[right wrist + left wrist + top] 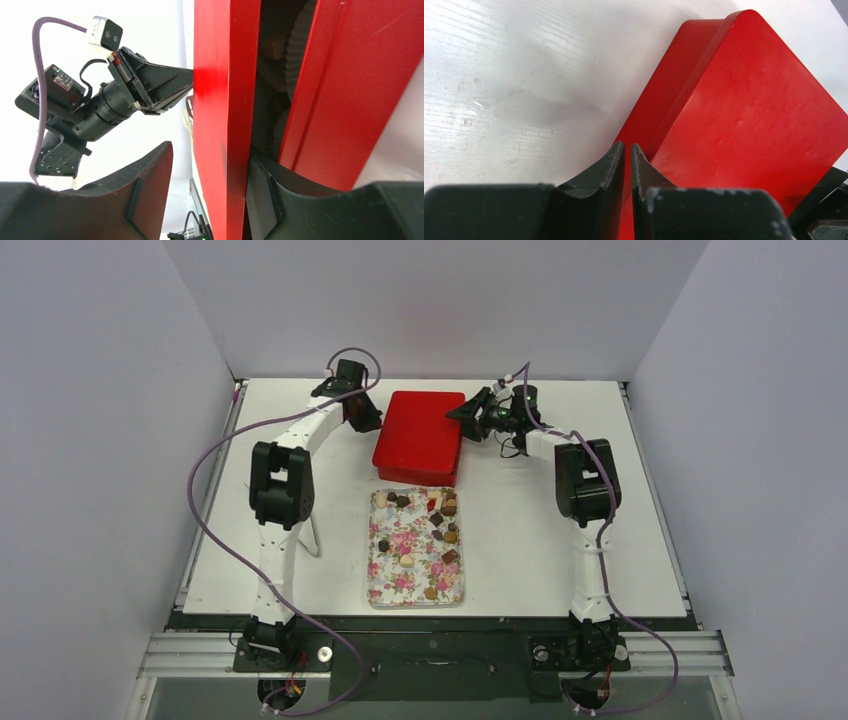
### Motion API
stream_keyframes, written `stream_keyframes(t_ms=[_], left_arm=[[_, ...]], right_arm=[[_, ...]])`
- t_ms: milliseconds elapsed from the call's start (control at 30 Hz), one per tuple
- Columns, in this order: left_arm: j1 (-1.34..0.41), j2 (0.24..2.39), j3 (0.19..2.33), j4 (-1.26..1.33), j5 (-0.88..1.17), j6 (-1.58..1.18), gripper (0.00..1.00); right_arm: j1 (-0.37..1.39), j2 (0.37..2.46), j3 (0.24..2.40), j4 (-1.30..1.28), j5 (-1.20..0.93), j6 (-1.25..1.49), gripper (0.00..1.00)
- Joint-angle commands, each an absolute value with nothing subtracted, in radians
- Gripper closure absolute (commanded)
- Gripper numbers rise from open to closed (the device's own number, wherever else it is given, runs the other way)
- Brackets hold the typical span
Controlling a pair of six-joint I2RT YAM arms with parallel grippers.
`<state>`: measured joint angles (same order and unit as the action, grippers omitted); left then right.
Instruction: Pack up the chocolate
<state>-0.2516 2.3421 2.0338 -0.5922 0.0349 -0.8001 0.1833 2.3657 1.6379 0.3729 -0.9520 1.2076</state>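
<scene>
overhead view of a white table with two robot arms reaching away from the near edge. a red box lies at the middle far side. directly at its 6 o'clock lies a floral tray, long side running near to far. the chocolate, small dark brown, tan and cream pieces plus one red-wrapped piece, lies loose on the tray, mostly over its far half and its 3 o'clock side, with a few pieces nearer the front. the left gripper sits at the box's 9 o'clock edge; its wrist view shows the two dark fingers pressed almost together with nothing between them, their tips against the box's side wall. the right gripper sits at the box's 3 o'clock edge. its wrist view shows the fingers spread apart and straddling the edge of the box's red lid, the outer finger clear of the lid with white table showing in the gap. under the lid a dark gap opens, and fluted paper cups show inside it with a pale tan lump among them.
</scene>
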Motion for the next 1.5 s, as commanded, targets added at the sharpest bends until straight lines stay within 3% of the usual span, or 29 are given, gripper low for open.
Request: stream_keyframes(t_ms=[0, 233, 467, 1100, 1467], left_arm=[[-0.267, 2.365, 2.119, -0.626, 0.03, -0.778, 0.93], [-0.287, 2.393, 2.17, -0.656, 0.026, -0.773, 0.93], [-0.302, 2.411, 2.191, -0.669, 0.019, -0.767, 0.93], [-0.329, 2.448, 2.26, -0.707, 0.018, -0.76, 0.92], [-0.355, 2.492, 2.348, -0.752, 0.023, -0.754, 0.92]], right_arm=[[0.169, 2.262, 1.619, 0.299, -0.905, 1.083, 0.51], [0.155, 2.213, 1.618, 0.079, -0.819, 0.946, 0.43], [0.137, 2.173, 1.613, -0.059, -0.759, 0.853, 0.42], [0.112, 2.07, 1.592, -0.193, -0.696, 0.772, 0.38], [0.181, 2.062, 1.556, -0.253, -0.602, 0.702, 0.28]])
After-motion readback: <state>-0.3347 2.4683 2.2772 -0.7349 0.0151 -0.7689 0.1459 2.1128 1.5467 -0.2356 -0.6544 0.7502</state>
